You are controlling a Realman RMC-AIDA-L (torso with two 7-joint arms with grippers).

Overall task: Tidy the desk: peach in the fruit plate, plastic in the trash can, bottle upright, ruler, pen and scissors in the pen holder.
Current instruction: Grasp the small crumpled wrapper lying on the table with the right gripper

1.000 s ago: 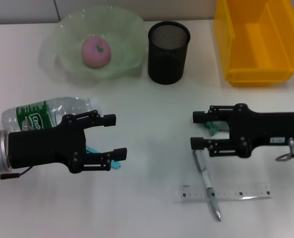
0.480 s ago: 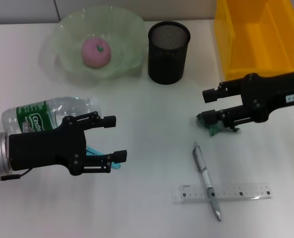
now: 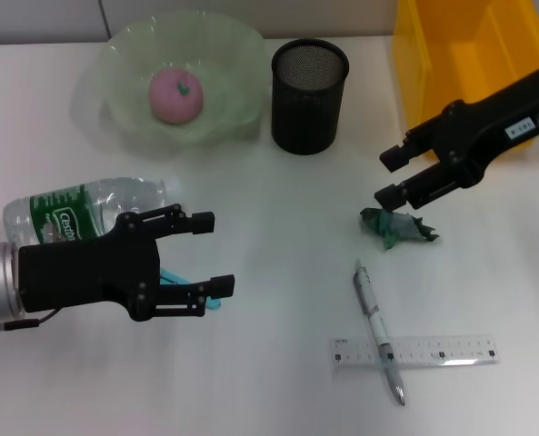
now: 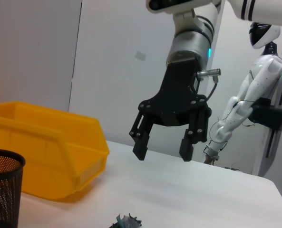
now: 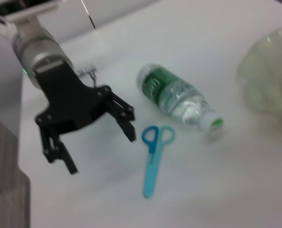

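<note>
Item: crumpled green plastic [image 3: 397,227], lying mid-counter toward the right edge, between pen holder [image 3: 309,94] and pen [image 3: 377,331]. Likely light, soft, springy; best pinched across its bunched middle. Right end effector [image 3: 394,175]: open, empty, just above it. Left end effector [image 3: 212,253]: open, empty, over scissors [image 5: 153,157] beside toppled bottle [image 3: 85,211].

White desk [image 3: 278,300] holds plate [image 3: 124,100], holder [image 3: 309,95], bin [image 3: 469,82], bottle [image 3: 78,211].

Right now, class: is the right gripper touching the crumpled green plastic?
Apart. The left wrist view shows the right gripper open and raised, with bare wall and table between its fingertips and the plastic.
</note>
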